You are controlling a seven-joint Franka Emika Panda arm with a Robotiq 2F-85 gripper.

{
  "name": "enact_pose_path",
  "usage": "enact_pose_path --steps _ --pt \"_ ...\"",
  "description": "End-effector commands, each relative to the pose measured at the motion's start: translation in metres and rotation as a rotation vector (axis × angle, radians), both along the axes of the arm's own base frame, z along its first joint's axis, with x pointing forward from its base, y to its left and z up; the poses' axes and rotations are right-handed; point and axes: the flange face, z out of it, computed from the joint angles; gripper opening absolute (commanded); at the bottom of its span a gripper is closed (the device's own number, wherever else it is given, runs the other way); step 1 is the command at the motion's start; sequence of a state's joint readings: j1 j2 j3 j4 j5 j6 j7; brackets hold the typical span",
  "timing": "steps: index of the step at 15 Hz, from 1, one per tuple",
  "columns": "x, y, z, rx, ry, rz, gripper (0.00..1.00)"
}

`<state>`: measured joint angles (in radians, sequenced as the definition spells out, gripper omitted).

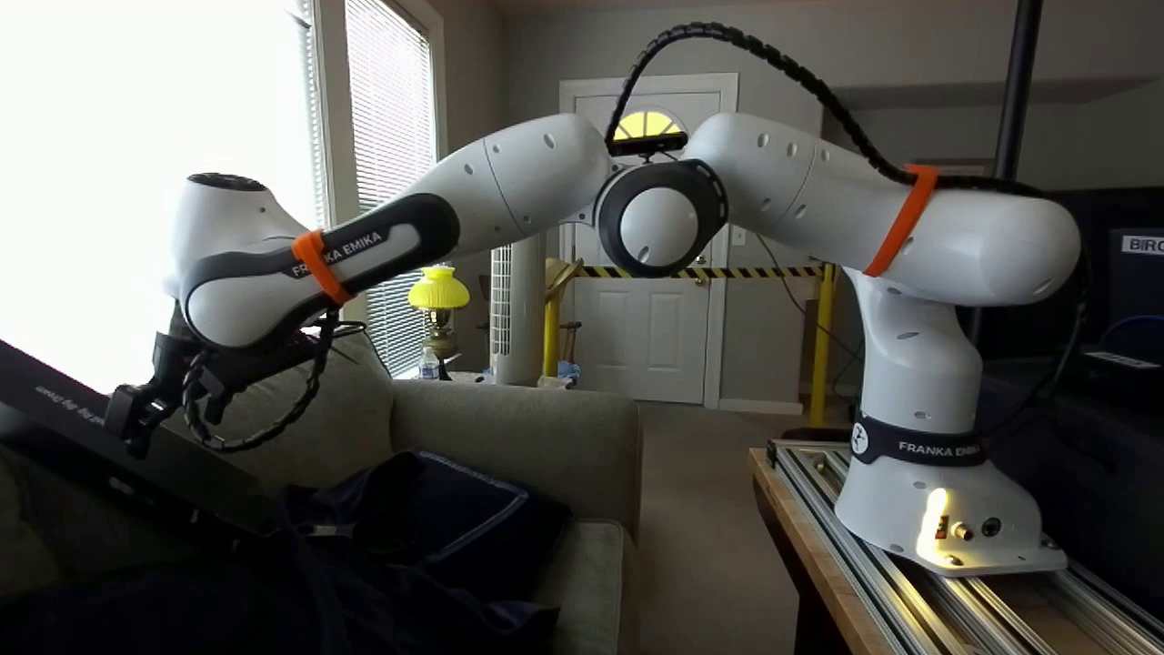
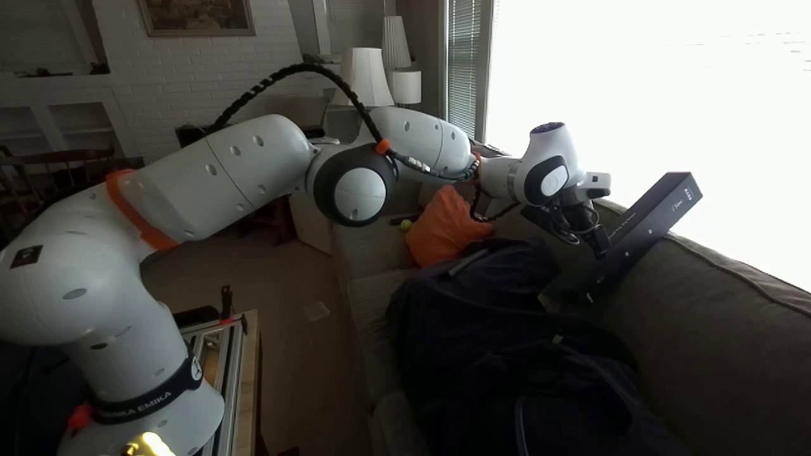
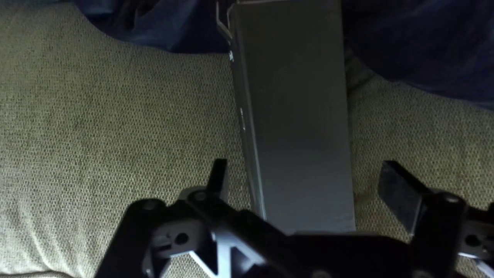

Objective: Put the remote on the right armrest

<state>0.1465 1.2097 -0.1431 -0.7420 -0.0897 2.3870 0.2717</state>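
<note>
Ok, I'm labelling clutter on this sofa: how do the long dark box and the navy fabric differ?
The box is straight-edged and flat-faced; the navy fabric lies in loose folds. The box slants up past the top of the sofa backrest, while the fabric spreads over the seat. In the wrist view, the open gripper straddles the box but not the fabric. Both are dark in colour.

Exterior views: opposite sides of arm (image 1: 536, 173), couch (image 1: 523, 428) shared. Wrist view: close over box (image 3: 299, 116), facing down.
</note>
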Motion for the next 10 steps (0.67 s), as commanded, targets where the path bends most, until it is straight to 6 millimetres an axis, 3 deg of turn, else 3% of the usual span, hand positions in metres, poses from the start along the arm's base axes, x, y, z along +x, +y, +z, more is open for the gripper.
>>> enact_pose_path --steps 1,10 --pt "0.0043 0.0043 -0.0182 -0.037 -0.046 0.006 1.0" --pt "0.0028 0.0037 -0.0186 -0.025 -0.034 0.011 1.0"
